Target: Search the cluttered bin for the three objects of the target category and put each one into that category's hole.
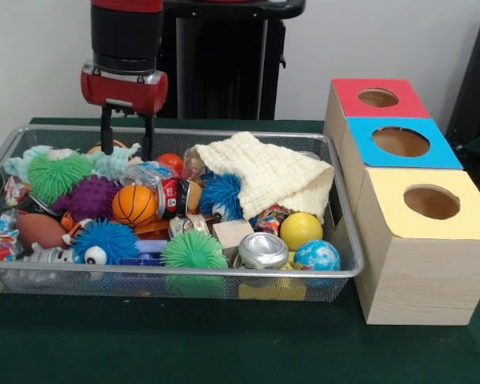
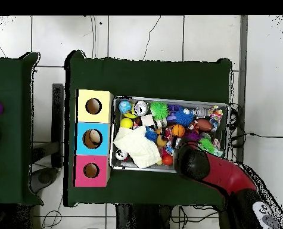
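The silver wire-mesh bin sits on the green table, full of toys; it also shows in the overhead view. My gripper hangs over the bin's back left part. Its two black fingers are apart with nothing between them, their tips about level with the top of the clutter. One wrinkly clear packet showing blue and white lies just below and right of the fingers. I can pick out other packets in the clutter. In the overhead view the arm hides the gripper.
Three wooden boxes with round holes stand right of the bin: red top, blue top, yellow top. In the bin lie a cream cloth, a red can, a silver can, a toy basketball and spiky balls.
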You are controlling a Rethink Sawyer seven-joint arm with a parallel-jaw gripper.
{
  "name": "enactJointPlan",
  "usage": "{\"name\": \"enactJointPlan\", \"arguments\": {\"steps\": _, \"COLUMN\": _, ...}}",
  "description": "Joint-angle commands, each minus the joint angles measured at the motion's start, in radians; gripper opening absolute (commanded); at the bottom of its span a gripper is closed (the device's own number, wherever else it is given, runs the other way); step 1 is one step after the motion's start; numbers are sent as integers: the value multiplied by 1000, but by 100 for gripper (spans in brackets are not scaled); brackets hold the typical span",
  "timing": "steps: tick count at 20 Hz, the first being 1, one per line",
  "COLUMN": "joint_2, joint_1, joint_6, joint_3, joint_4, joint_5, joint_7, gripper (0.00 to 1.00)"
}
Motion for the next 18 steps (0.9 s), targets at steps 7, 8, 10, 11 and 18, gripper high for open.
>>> {"name": "enactJointPlan", "arguments": {"steps": 7, "joint_2": 172, "joint_1": -49, "joint_6": -153, "joint_3": 113, "joint_4": 1, "joint_5": -143, "joint_7": 73, "gripper": 100}}
{"name": "enactJointPlan", "arguments": {"steps": 8, "joint_2": 175, "joint_1": -46, "joint_6": -154, "joint_3": 112, "joint_4": -2, "joint_5": -145, "joint_7": 76, "gripper": 100}}
{"name": "enactJointPlan", "arguments": {"steps": 10, "joint_2": 182, "joint_1": -40, "joint_6": -157, "joint_3": 110, "joint_4": -9, "joint_5": -148, "joint_7": 84, "gripper": 100}}
{"name": "enactJointPlan", "arguments": {"steps": 11, "joint_2": 186, "joint_1": -38, "joint_6": -159, "joint_3": 109, "joint_4": -11, "joint_5": -148, "joint_7": 88, "gripper": 100}}
{"name": "enactJointPlan", "arguments": {"steps": 18, "joint_2": 197, "joint_1": -27, "joint_6": -180, "joint_3": 102, "joint_4": -7, "joint_5": -148, "joint_7": 99, "gripper": 100}}
